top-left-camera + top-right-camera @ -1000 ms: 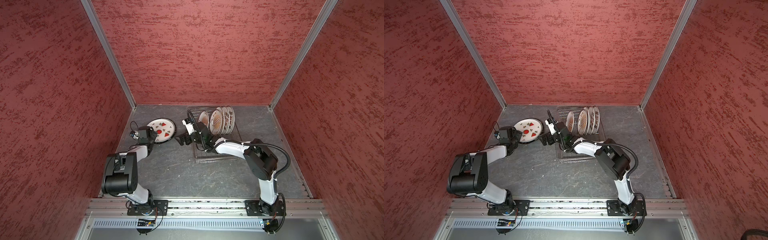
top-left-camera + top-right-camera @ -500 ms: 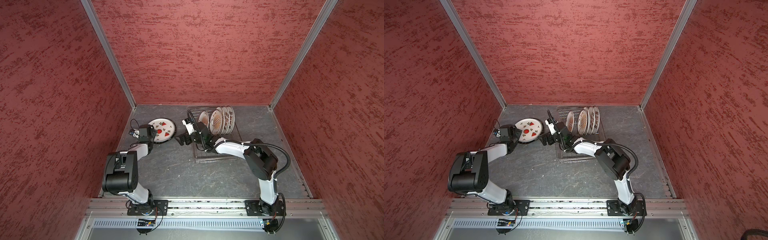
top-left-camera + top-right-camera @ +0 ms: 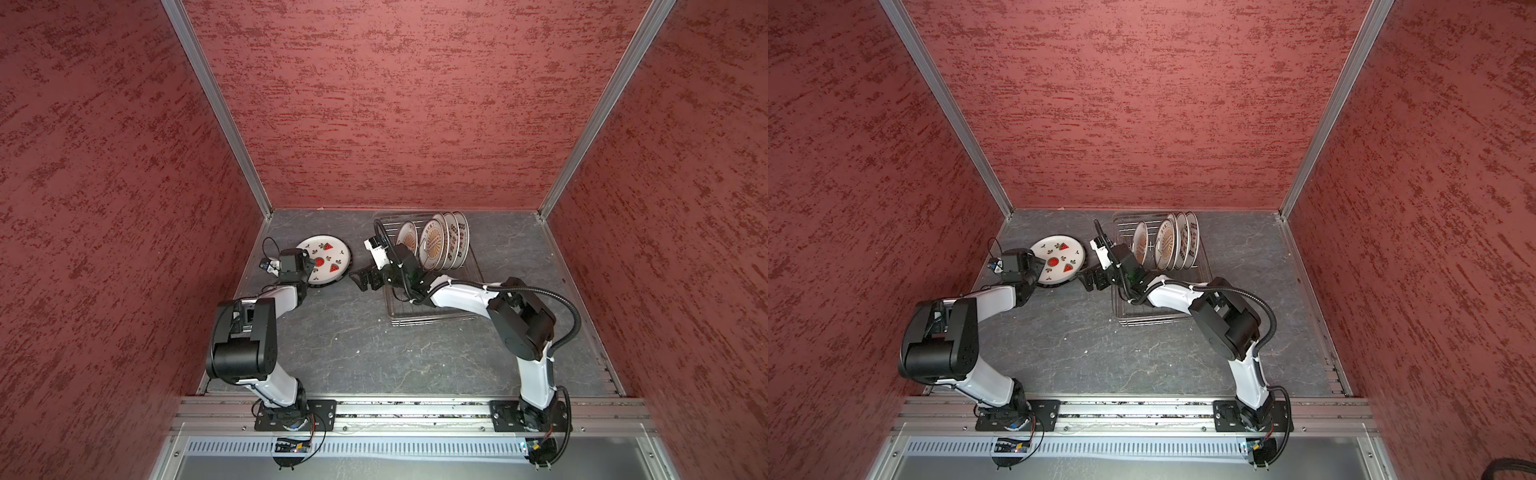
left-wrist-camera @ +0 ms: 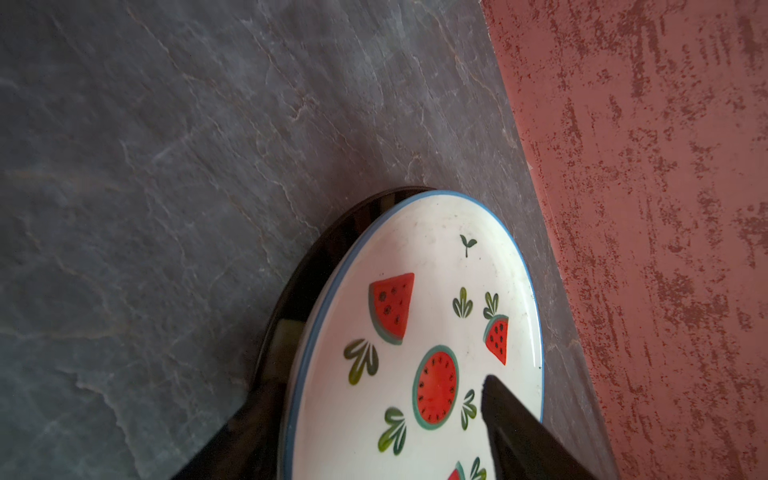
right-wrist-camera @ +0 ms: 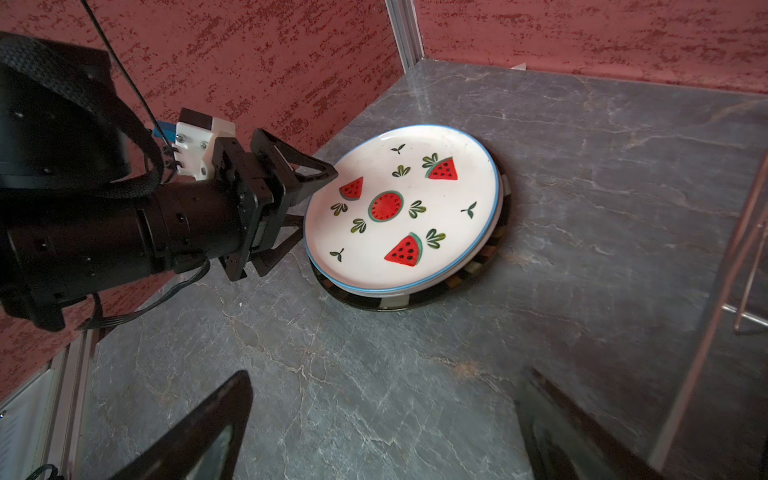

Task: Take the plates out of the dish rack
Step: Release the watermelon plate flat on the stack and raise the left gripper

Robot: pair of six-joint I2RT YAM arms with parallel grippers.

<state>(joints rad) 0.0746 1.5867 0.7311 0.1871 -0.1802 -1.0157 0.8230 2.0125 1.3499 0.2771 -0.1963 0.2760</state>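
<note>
A watermelon-print plate (image 3: 328,259) (image 3: 1059,257) (image 5: 399,208) (image 4: 415,311) lies flat on top of a small stack at the back left. Under it are a white plate and a dark-rimmed plate (image 5: 415,301). My left gripper (image 3: 309,270) (image 5: 316,203) (image 4: 376,384) is open at the near-left rim of this plate, one finger over its face and one beside the stack. The dish rack (image 3: 432,321) (image 3: 1154,320) holds several upright plates (image 3: 432,245) (image 3: 1165,245). My right gripper (image 3: 361,280) (image 5: 390,376) hangs open over bare table between stack and rack, holding nothing.
Red textured walls close in the back and both sides; the stack sits close to the left wall (image 4: 665,208). The grey stone-look tabletop (image 3: 374,353) stretches in front of the rack and stack. The rack's wire edge (image 5: 748,249) lies close beside my right gripper.
My left gripper's jaws have spread wider at the watermelon plate's rim. The plate lies where it was, and the right arm has not moved.
</note>
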